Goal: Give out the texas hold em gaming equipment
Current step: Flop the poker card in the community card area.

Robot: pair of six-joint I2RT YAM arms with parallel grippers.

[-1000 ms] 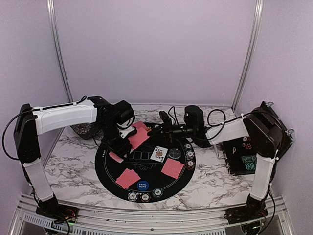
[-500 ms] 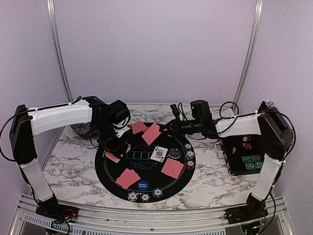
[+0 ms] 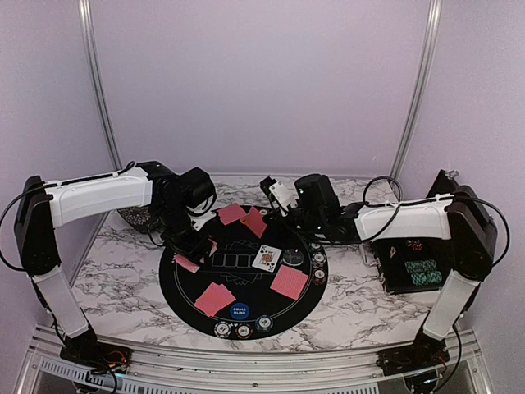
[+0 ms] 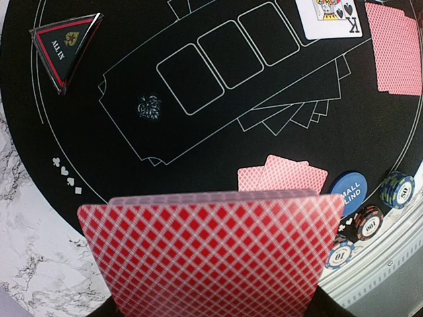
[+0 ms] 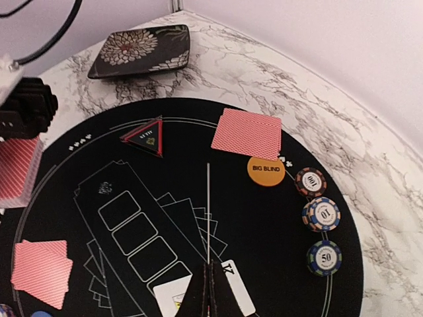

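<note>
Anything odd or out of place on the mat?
One white face-up king card lies at the end of the printed slots on the round black mat, slightly askew to them; the other dealt cards show red backs. Nothing spilled or damaged.

Red-backed cards (image 3: 216,297) in pairs, king (image 3: 267,258) face-up (spades), chips (image 5: 322,214) rim-side

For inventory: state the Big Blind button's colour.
Big Blind button: orange, clearest in the right wrist view.

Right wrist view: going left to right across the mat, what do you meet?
card pair → triangular marker → Big Blind button → chips
</note>
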